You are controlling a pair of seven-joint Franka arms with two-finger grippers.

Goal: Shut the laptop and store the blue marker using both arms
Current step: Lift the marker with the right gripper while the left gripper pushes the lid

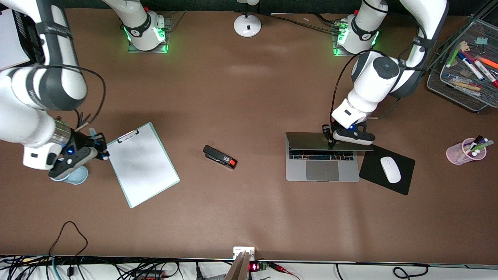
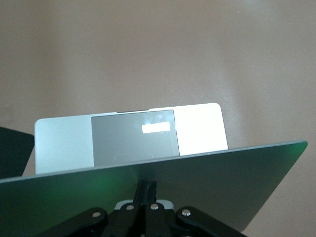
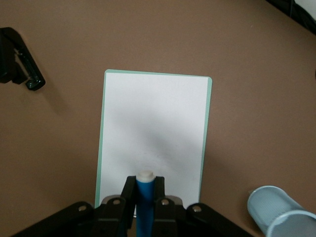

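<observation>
Blue marker (image 3: pixel 145 197) in right hand (image 3: pixel 144 200), beside pale-blue mesh cup (image 3: pixel 279 212).

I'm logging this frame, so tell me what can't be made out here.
- Slim bright-blue marker: lower barrel hidden by the right gripper; only partly visible in the front view.
- Silver-grey laptop: screen face unseen; front view shows the lid's back, left gripper on it.
- Pale blue mesh cup: mostly covered by the right gripper, front view.

Sitting on the worktop (image 1: pixel 249 217) are one laptop (image 1: pixel 322 163), one mouse (image 1: pixel 390 169), one mouse pad (image 1: pixel 373 171), one stapler (image 1: pixel 220 156), one clipboard (image 1: pixel 142 163), one lamp base (image 1: pixel 247 25) and one pale blue cup (image 1: pixel 77 177). Two arms are showing; one blue marker (image 3: pixel 145 202) is sitting between the right one's fingers (image 3: pixel 129 190).
</observation>
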